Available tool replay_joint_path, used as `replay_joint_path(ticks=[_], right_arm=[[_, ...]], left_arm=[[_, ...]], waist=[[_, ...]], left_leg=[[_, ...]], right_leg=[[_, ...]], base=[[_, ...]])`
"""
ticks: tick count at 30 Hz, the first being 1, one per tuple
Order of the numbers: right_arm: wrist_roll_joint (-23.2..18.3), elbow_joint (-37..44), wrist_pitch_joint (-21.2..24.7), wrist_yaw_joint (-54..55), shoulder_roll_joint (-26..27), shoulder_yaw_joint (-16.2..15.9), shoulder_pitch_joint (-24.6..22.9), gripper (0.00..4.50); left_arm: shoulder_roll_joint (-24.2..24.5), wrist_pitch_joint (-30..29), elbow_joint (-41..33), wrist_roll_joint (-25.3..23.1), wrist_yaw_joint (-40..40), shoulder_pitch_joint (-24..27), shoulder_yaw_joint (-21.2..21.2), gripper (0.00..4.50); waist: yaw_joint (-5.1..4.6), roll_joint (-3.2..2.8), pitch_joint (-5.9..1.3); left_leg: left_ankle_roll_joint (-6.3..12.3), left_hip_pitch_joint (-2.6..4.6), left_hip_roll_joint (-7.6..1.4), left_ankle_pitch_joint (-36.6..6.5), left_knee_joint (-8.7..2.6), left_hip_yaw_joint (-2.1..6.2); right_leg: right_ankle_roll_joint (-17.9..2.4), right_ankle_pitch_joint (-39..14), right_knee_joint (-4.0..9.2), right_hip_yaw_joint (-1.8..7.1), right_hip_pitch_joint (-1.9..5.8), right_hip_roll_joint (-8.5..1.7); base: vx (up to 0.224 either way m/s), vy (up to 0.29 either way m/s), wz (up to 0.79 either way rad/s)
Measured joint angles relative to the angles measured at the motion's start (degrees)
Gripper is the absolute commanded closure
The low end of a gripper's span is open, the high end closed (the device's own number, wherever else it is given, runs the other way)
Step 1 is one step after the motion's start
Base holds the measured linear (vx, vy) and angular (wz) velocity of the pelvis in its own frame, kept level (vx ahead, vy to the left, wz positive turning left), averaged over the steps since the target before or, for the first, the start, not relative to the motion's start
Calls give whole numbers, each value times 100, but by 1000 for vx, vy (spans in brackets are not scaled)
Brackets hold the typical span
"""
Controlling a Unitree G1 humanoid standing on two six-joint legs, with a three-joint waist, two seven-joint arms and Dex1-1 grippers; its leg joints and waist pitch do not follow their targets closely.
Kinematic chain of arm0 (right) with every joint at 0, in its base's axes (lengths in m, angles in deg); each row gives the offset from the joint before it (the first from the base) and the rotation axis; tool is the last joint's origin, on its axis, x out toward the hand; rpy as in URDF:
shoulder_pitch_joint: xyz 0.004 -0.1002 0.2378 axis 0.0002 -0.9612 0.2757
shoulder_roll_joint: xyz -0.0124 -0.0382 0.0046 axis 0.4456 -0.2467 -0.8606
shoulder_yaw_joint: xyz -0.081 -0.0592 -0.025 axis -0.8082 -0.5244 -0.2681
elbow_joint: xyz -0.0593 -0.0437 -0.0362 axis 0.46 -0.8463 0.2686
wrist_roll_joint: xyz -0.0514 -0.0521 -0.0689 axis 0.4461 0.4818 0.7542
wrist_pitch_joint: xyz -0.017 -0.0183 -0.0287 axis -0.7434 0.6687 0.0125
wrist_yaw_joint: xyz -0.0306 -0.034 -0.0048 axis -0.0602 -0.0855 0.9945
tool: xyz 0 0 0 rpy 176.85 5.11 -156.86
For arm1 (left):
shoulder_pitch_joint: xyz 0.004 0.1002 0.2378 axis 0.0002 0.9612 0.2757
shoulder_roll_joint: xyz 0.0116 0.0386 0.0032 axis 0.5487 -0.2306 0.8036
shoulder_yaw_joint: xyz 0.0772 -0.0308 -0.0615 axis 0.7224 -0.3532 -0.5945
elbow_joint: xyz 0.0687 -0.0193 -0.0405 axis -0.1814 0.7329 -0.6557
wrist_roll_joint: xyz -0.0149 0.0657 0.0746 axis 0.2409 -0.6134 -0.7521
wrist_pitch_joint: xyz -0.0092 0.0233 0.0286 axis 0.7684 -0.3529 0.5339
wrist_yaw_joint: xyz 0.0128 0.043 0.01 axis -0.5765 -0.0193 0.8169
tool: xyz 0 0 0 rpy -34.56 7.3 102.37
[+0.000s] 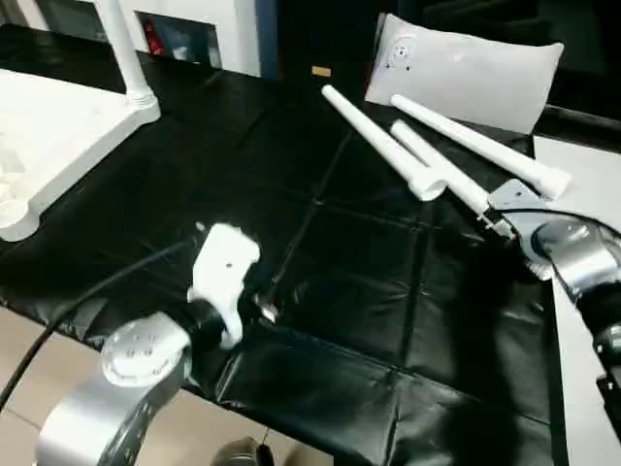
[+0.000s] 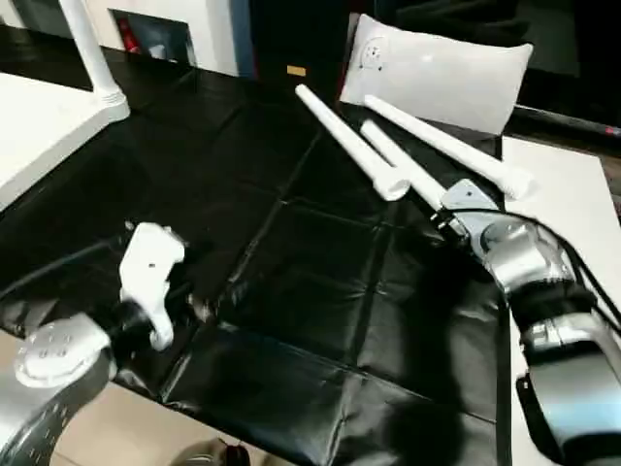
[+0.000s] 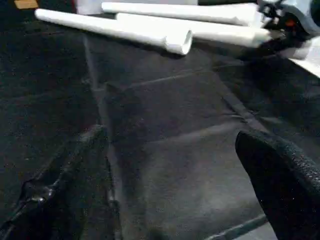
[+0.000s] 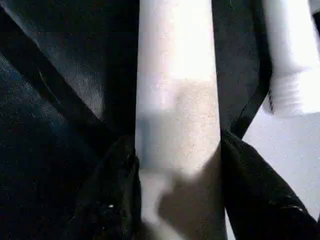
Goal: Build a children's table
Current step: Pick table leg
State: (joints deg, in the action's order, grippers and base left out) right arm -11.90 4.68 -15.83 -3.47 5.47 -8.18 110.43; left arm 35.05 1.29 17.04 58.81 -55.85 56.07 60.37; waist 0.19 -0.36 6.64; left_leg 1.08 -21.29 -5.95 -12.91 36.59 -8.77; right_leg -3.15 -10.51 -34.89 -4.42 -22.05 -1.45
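Now your right hand [image 4: 175,165] grips the middle long tapered white plastic leg [image 1: 437,163] on the black-covered desk [image 1: 359,291]; your left hand [image 3: 175,185] hovers open. Next, lift it toward the upturned white tabletop's [image 1: 49,146] free corner socket [image 1: 12,218].

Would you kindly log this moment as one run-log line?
right gripper: shut on middle leg | left gripper: open, empty | table top: one leg fitted

**A staged robot test room**

The setting looks like a lab or demo space, not a home. A black creased sheet [image 1: 369,291] covers the desk under both claws. Beyond the right claw [image 2: 448,221] a white cushion [image 1: 466,73] leans against dark furniture. Beyond the left claw [image 1: 254,291], a white cabinet [image 1: 209,34] has a glass-fronted compartment holding a red object [image 1: 153,39].
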Motion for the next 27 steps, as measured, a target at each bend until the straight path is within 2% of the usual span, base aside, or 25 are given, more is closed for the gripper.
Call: replay_joint_path(ticks=[5, 10, 17, 21, 27], right_arm=[[303, -289, -441, -453, -21, -241, 317, 256], [322, -34, -499, -911, -24, -426, 333, 256], [303, 1157, -351, -1773, -17, -657, -64, 256], [224, 1628, -167, -1948, -9, -658, -240, 256], [91, 2307, 269, -1980, 91, -520, -540, 256]], left_arm=[[32, 2, -20, -3, -6, 10, 2, 0], [49, 10, -18, -8, 4, 10, -1, 0], [57, 22, 97, -145, 181, -8, -91, 0], [69, 23, 219, -237, 290, -59, -265, 0], [69, 25, 226, -247, 338, -128, -277, 0]], waist=[[5, 19, 0], [1, 31, -4], [9, 36, -4], [14, 37, -4], [20, 38, -4]], left_leg=[[-1, 1, -5, 1, 0, -8], [5, -1, -5, 1, 0, -10], [3, 4, -7, 3, 0, -11], [4, 2, -7, 2, 1, -12], [4, 2, -7, 2, 1, -11]], right_leg=[[0, 0, -2, 0, 0, -1], [0, 0, -1, 2, -1, -1], [1, -1, -5, 2, 0, -1], [1, 0, -3, 4, 0, -1], [1, 0, -2, 4, -1, -1]], base=[[0, 0, 0], [0, 0, 0], [0, 0, 0], [0, 0, 0], [0, 0, 0]])
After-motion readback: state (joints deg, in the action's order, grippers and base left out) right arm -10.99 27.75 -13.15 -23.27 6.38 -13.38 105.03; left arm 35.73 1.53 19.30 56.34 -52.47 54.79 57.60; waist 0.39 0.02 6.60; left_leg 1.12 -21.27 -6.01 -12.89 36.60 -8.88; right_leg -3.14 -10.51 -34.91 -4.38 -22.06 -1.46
